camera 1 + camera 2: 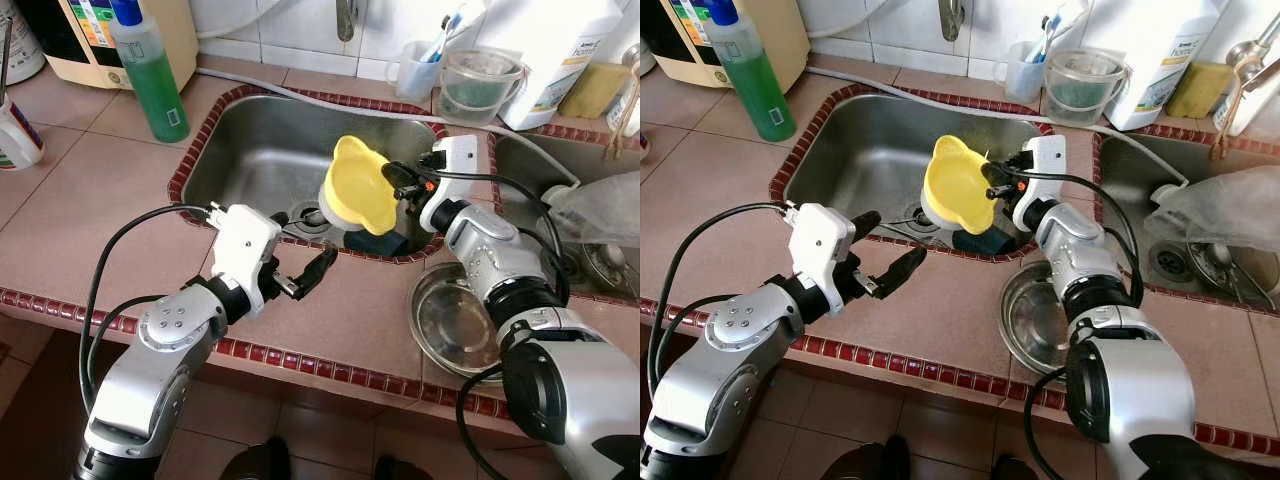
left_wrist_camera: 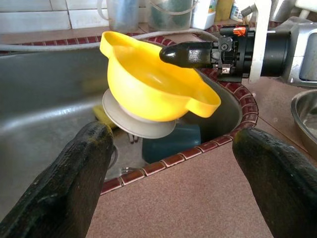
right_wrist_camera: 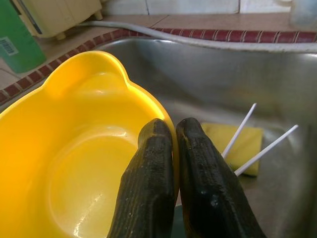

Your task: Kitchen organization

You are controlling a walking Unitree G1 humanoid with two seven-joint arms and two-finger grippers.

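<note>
Left eye view, from the robot's left: a tall clear bottle of green liquid with a blue cap (image 1: pixel 150 72) stands on the pinkish tiled counter (image 1: pixel 100 210) to the left of the steel sink basin (image 1: pixel 250 140). The left gripper (image 1: pixel 300 277) hovers over the counter at the sink's front edge, its black fingers spread apart and empty. Beside it, above the basin, hangs the glossy yellow plastic bowl with two ear-like tabs on its rim (image 1: pixel 362 185), tilted on its side, a pale grey base underneath. The right gripper (image 3: pixel 173 148) pinches the bowl's rim, one finger inside and one outside. Below lies a yellow sponge (image 3: pixel 233 144). A round stainless steel dish (image 1: pixel 450 325) sits on the counter near the right arm.
</note>
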